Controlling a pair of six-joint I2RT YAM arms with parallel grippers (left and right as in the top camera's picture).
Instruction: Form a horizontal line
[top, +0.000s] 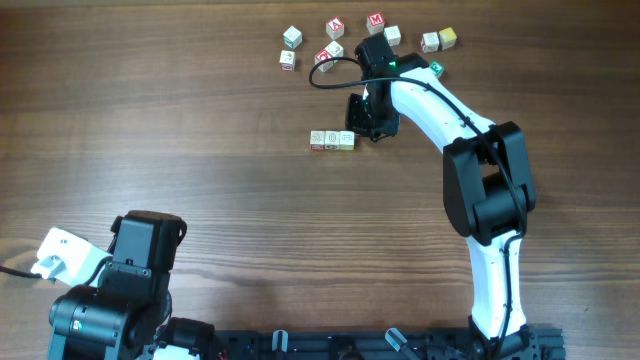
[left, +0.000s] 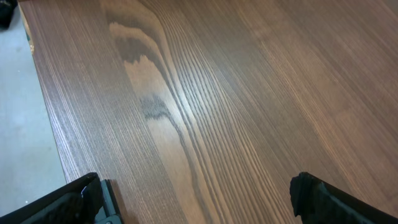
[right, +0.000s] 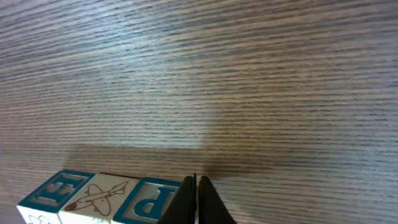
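Observation:
The horizontal line (top: 331, 140) is a short row of three pale letter cubes lying side by side near the middle of the table. In the right wrist view the same cubes show a blue F (right: 59, 190), a drawn airplane (right: 102, 193) and a blue P (right: 149, 200). My right gripper (top: 358, 132) is at the row's right end, and its shut fingertips (right: 197, 182) press against the P cube's edge with nothing between them. My left gripper (left: 199, 202) is wide open over bare wood, and its arm (top: 110, 290) sits at the near left.
Several loose cubes lie scattered at the back: white ones (top: 291, 37), red-faced ones (top: 335, 27) and a pale pair (top: 438, 40). A black cable (top: 325, 70) loops off the right wrist. The table's front edge is close to the left gripper.

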